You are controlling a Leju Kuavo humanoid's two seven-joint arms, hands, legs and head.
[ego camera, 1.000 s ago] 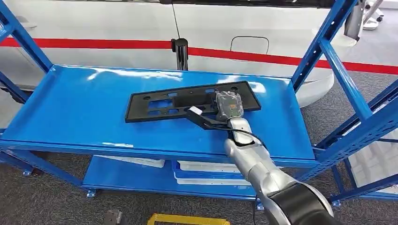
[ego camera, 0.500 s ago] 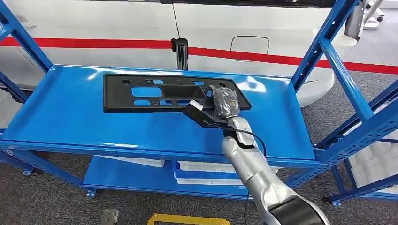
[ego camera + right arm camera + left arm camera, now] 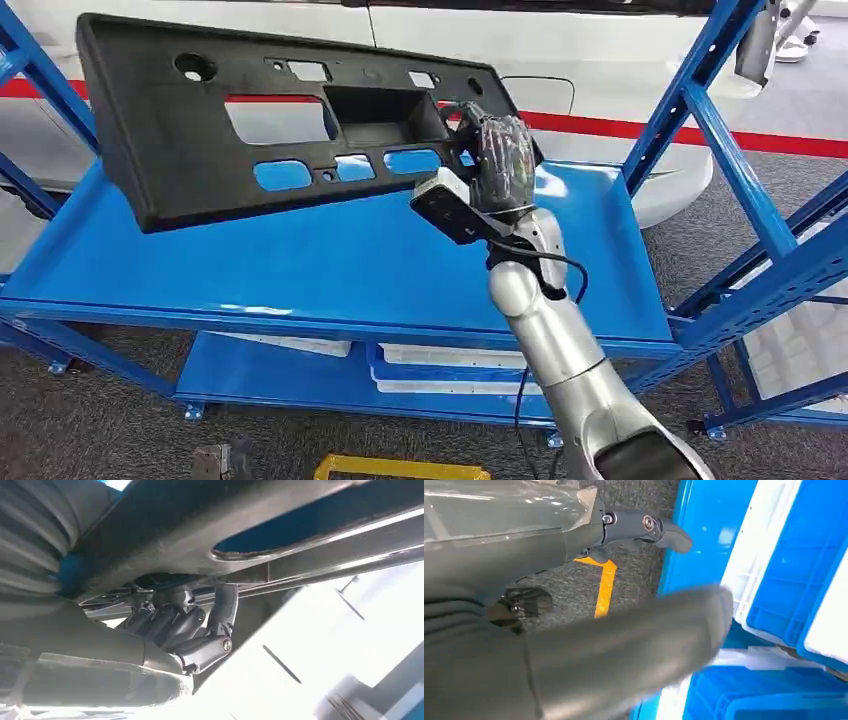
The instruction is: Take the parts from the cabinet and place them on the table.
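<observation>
The long black part (image 3: 290, 120) is up in the air above the blue shelf (image 3: 330, 270), tilted. Your right hand (image 3: 498, 160) grips its end. Your left hand (image 3: 574, 605) holds nothing (fingers apart). You must carry it to the table.

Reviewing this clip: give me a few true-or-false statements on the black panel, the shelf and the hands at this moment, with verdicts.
1. The right hand grips the black panel at one end. True.
2. The black panel lies flat on the blue shelf. False: it is lifted clear of the shelf and tilted.
3. The left hand holds the panel's other end. False: it holds nothing, hanging near blue and white bins.
4. White trays sit on the lower shelf. True.
5. The panel has several cut-out openings. True.
</observation>
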